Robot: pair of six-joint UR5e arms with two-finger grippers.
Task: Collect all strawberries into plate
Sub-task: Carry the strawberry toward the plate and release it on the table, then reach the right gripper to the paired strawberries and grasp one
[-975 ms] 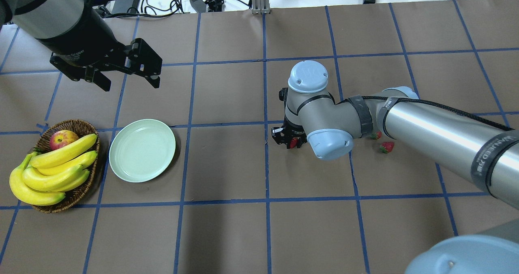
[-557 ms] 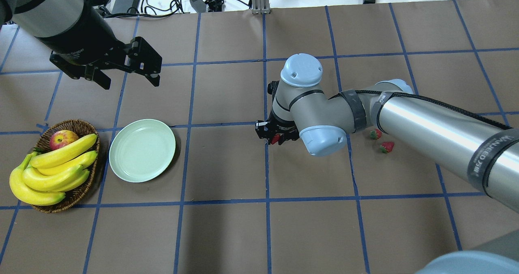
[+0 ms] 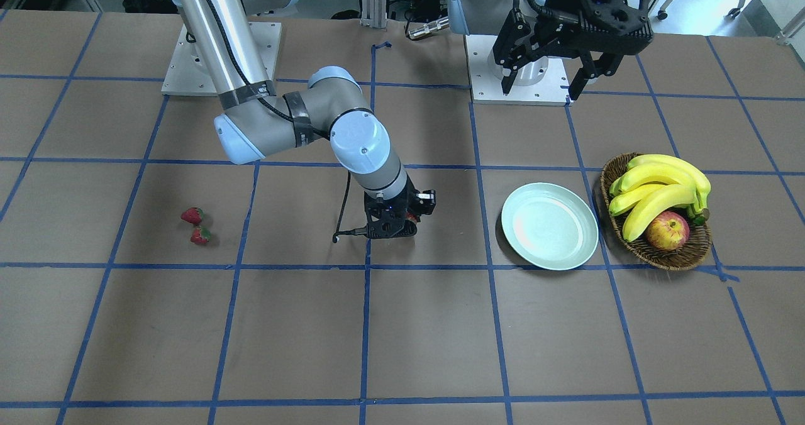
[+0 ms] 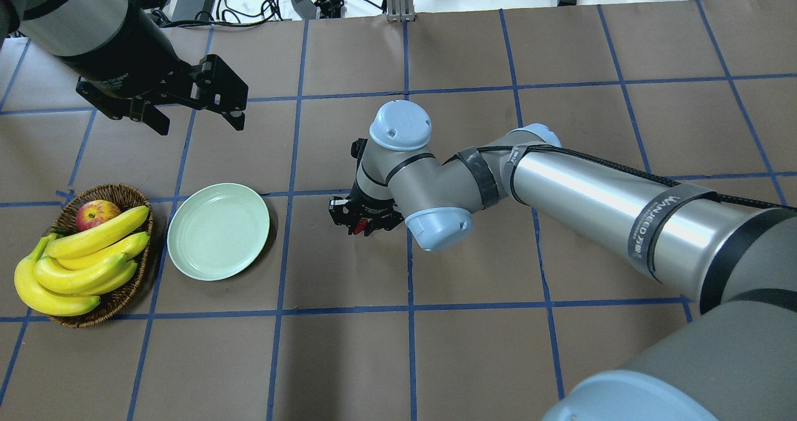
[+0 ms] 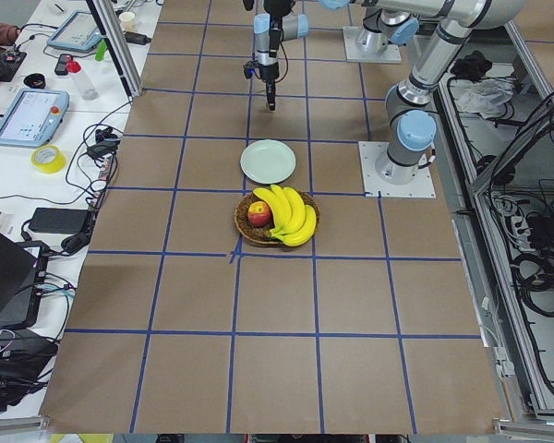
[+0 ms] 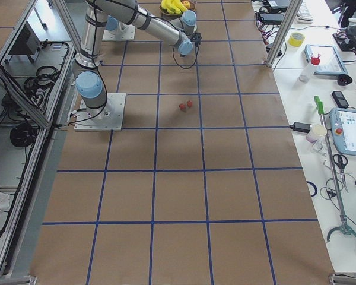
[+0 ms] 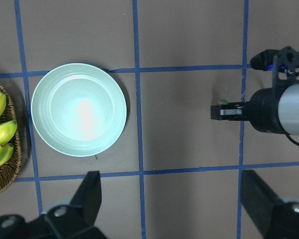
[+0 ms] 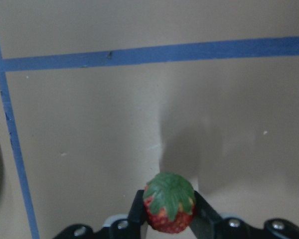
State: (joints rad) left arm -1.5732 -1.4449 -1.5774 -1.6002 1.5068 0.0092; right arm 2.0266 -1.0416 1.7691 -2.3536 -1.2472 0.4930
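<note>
Front-facing view: the right gripper (image 3: 395, 222) hangs low over the counter (image 3: 434, 324), pinching the held strawberry (image 3: 412, 217). The plate (image 3: 549, 226) is bare and lies a short way off. The two other strawberries (image 3: 196, 225) lie just beside each other, well to the left of the right gripper. The left gripper (image 3: 541, 90) is spread wide and raised near its base.

Overhead view: over the last second the right arm has swung away from the pair of berries and crossed a blue line. It now has the berry in the grid square next to the plate's. I judge this to be the carry leg of the first delivery, with the release not yet due and two berries left to fetch. The left gripper has barely moved.

Left wrist view: the plate shows empty, with the basket (image 7: 5, 169) at its far side. The right gripper comes in from the opposite edge, clear of the rim.

Right wrist view: the berry is small, red and seed-speckled. Its green leafy cap faces the camera, and it is clamped squarely between the two fingers, above bare counter.
</note>
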